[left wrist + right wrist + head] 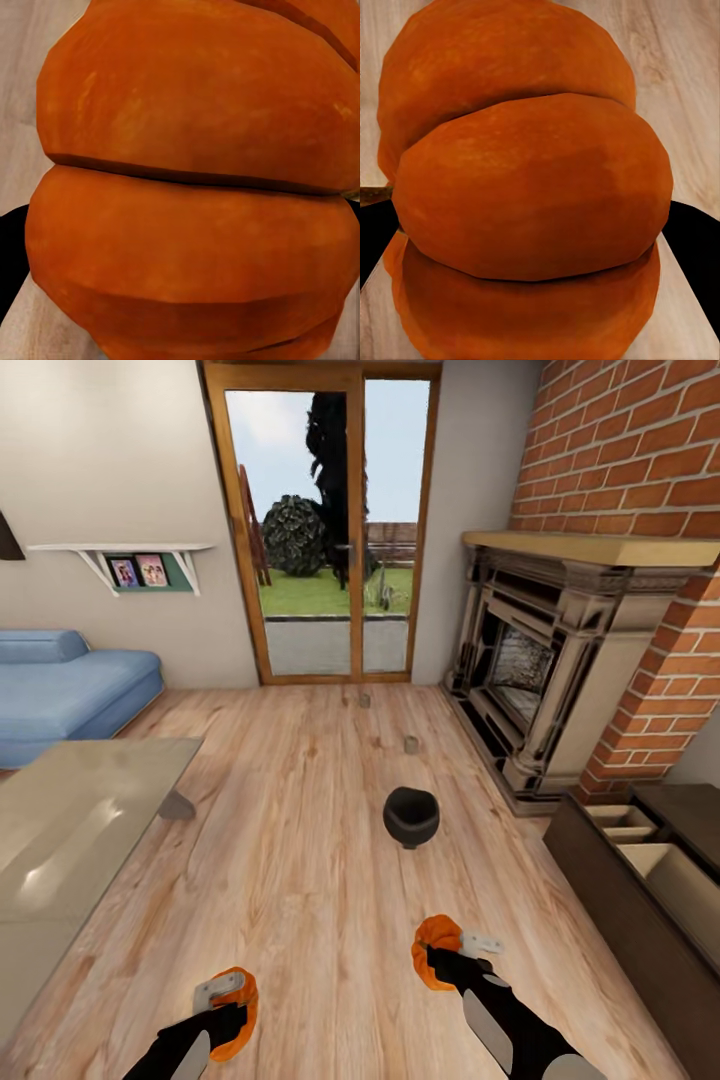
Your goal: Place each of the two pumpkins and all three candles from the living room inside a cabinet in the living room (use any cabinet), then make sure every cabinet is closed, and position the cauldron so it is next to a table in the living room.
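Left gripper (222,1000): clenched on a pumpkin (240,1015), low over the floor.
Right gripper (462,952): grasping the second pumpkin (432,950).
Handling: likely rigid, ribbed and rounded; grip across the widest part.
Cauldron (411,816): on the floor ahead.
Cabinet (640,900): right, drawers open.
Candles (410,743): farther off, toward the door.

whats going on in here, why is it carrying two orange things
The robot holds a pumpkin in each claw: the left claw grips one pumpkin and the right claw grips the other pumpkin, both above the wooden floor. The black cauldron sits on the floor ahead, with two candles beyond it. The cabinet at the right has drawers open.
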{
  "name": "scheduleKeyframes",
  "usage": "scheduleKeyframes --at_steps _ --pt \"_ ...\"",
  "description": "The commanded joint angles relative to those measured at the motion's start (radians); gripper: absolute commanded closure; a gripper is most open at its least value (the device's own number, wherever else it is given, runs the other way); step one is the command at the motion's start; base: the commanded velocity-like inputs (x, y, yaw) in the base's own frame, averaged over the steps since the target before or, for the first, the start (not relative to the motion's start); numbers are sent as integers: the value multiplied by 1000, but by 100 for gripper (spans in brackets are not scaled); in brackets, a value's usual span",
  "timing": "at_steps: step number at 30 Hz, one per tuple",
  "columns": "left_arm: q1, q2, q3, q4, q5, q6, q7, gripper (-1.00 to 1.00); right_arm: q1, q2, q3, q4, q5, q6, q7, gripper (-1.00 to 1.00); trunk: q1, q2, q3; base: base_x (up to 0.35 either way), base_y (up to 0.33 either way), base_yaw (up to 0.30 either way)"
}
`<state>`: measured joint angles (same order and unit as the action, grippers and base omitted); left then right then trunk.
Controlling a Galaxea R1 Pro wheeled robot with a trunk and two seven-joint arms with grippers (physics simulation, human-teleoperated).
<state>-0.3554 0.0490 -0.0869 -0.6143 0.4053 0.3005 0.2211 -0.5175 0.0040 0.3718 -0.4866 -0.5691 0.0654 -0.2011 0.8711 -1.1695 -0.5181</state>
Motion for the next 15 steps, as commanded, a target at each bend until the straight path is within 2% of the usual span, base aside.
scheduleKeyframes --at_steps 1,15 --pt "0 2 -8 -2 9 3 11 100 -1 -1 7 -3 -4 4 -9 100 1 -1 -1 331 0 0" --pt "0 0 -9 -2 9 3 11 100 0 0 6 -3 -4 4 -9 100 1 -1 -1 331 0 0"
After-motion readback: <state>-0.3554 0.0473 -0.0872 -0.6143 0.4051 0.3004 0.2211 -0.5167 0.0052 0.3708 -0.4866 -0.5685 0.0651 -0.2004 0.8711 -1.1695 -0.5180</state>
